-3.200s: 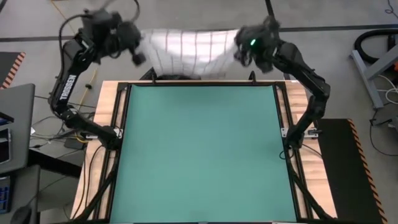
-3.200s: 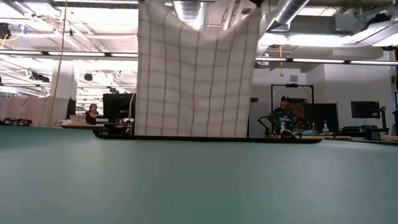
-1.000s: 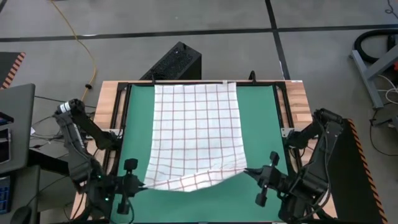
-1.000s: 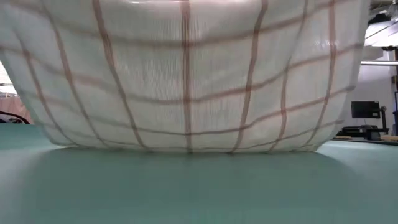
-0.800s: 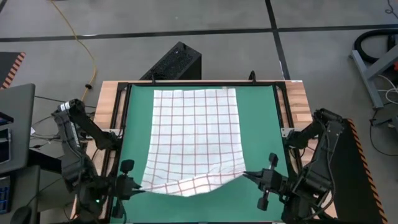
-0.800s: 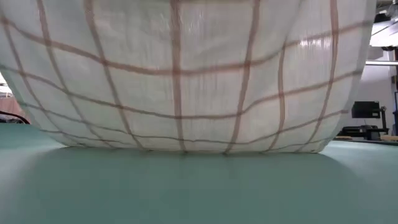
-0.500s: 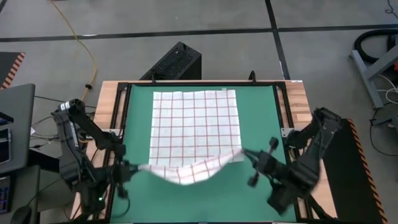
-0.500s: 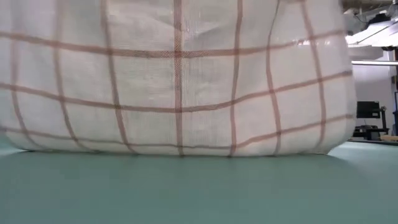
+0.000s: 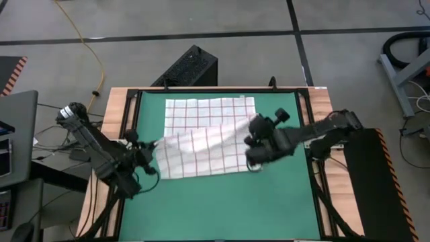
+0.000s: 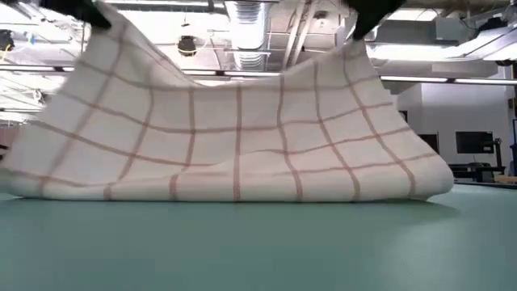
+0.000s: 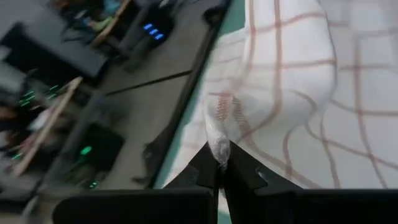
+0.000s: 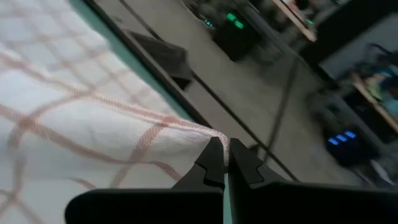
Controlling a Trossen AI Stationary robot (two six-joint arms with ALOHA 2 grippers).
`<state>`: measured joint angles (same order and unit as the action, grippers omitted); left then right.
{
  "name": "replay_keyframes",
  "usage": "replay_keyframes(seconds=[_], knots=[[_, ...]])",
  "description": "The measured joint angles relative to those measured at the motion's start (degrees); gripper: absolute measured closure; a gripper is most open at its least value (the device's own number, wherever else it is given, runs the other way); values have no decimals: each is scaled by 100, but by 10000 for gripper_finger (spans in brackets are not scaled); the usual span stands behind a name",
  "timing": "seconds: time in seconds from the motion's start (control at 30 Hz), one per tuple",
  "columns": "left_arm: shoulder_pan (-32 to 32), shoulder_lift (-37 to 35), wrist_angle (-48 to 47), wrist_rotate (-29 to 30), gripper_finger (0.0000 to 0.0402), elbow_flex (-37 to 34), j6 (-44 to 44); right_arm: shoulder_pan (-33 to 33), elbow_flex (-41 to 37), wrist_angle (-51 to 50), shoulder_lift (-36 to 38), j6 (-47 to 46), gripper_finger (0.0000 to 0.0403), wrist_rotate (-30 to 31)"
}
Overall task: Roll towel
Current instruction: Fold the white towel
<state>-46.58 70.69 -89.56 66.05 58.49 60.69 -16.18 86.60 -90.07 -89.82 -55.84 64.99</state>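
The white towel with the dark-red check [image 9: 201,151] lies on the green mat [image 9: 222,208]. Its far part [image 9: 208,109] lies flat. Its near part is doubled back over it, and the fold [image 10: 234,192] rests on the mat. My left gripper [image 9: 150,145] is shut on the towel's raised left corner. My right gripper [image 9: 253,133] is shut on the raised right corner. Both corners are held above the mat, and the edge between them sags in the low view [image 10: 242,77]. My left gripper pinches the towel's left corner [image 11: 217,138] between its two fingertips, coming from the table's left side. The corner is lifted clear and the cloth slopes down from it to the fold on the mat. My right gripper pinches the towel's right corner [image 12: 214,134] between its two fingertips, at the hemmed edge, coming from the table's right side. The corner is lifted clear and the cloth slopes down from it to the mat.
The mat is bare on the near side of the fold [image 9: 222,202]. A black frame [image 9: 134,101] edges the mat on the wooden table. A black box [image 9: 188,66] stands on the floor beyond the far edge.
Both grippers have come down from high over the far edge to the table's near edge, then gone back toward the far edge, still shut on the towel's corners. The towel's near half has been lifted and folded back over the far half, which lies flat on the mat.
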Motion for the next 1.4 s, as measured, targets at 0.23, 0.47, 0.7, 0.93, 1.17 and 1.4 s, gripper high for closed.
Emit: replay_keyframes(seconds=[0.23,0.47,0.7,0.93,1.17,1.4], knots=[[1056,-409,81,459,401,-675,49,996,-352,371,2,677,392,-96],[1677,-628,444,501,401,-881,-484,1637,-919,993,-30,1271,392,-246],[2081,-627,1207,734,402,-1127,-1128,1901,-1128,1387,-26,1602,392,-461],[2583,-623,2475,636,401,-1336,-2401,1909,-1184,1374,-26,1682,392,-461],[3254,-622,3902,552,401,-1784,-3582,2222,-1184,1278,-26,1731,392,-522],[3945,-622,5206,73,402,-2269,-4833,2535,-1184,1286,-26,1799,392,-808]])
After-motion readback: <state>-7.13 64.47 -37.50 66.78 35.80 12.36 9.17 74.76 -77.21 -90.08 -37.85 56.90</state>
